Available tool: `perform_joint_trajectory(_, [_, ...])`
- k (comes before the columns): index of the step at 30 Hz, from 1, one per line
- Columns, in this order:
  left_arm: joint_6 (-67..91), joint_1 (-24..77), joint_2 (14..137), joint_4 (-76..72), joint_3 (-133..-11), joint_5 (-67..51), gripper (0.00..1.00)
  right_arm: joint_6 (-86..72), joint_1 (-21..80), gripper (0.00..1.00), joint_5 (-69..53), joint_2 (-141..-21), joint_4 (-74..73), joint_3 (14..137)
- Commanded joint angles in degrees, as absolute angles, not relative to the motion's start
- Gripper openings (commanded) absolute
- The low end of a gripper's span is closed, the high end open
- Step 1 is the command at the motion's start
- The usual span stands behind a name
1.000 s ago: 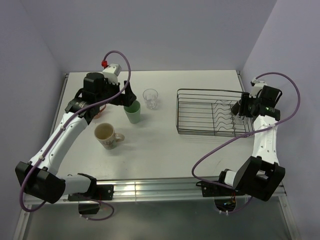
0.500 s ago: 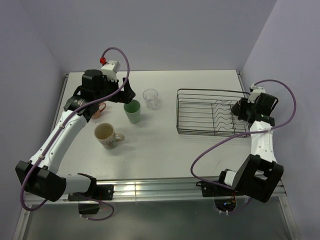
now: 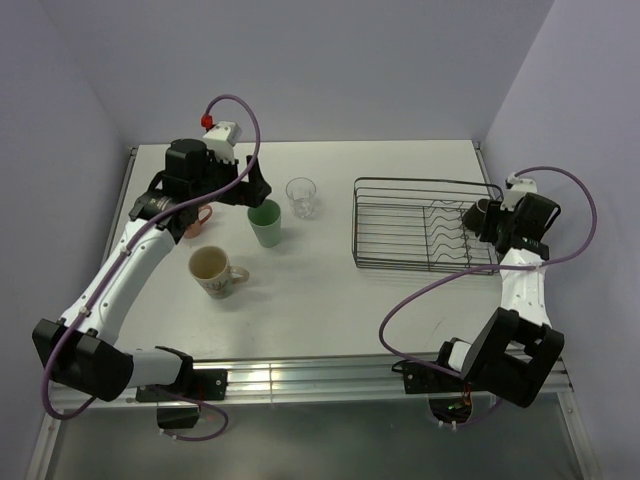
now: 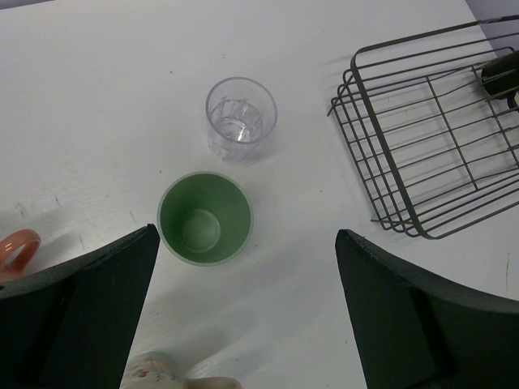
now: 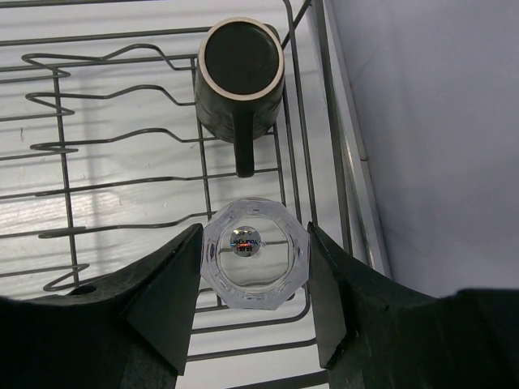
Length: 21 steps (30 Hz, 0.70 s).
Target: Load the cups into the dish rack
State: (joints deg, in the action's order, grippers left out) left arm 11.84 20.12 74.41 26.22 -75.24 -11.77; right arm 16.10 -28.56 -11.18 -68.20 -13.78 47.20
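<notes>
Placing is the step in hand, as I read it: my right claw (image 5: 255,267) is about half open and closed on a clear glass (image 5: 255,253) at the right end of the dish rack (image 3: 420,181), just beside the dark brown cup (image 5: 241,69) already lying in the rack. Next I would settle the glass onto the wires, let go, and lift away without knocking that cup.

My left claw (image 4: 247,243) is spread fully and holds nothing. It hangs over the green tumbler (image 4: 204,219), which stands on the tabletop (image 3: 320,300) well left of the rack. The tumbler looks like the next pick: drop the fingers either side of it, then close.

A second clear glass (image 4: 241,117) stands between the tumbler and the rack, and the cream mug (image 3: 212,268) sits further left.

I cannot tell whether the held glass touches the rack floor yet. The pinkish mug (image 4: 16,247) shows only its handle and part of its body, the left arm covering the rest. The cream mug is cut off at the bottom of the left wrist view.
</notes>
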Motion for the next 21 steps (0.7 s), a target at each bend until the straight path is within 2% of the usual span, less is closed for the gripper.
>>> perform_joint_trajectory(1, [12.7, 19.9, 74.8, 24.9, -76.7, -12.7, 0.99, 15.6, -29.4, 0.00, -12.8, -66.7, -9.1, 46.5])
perform_joint_trajectory(21, [12.7, 20.0, 76.6, 24.8, -78.0, -12.4, 0.99, 15.1, -30.1, 0.00, -13.4, -70.7, -4.3, 43.5])
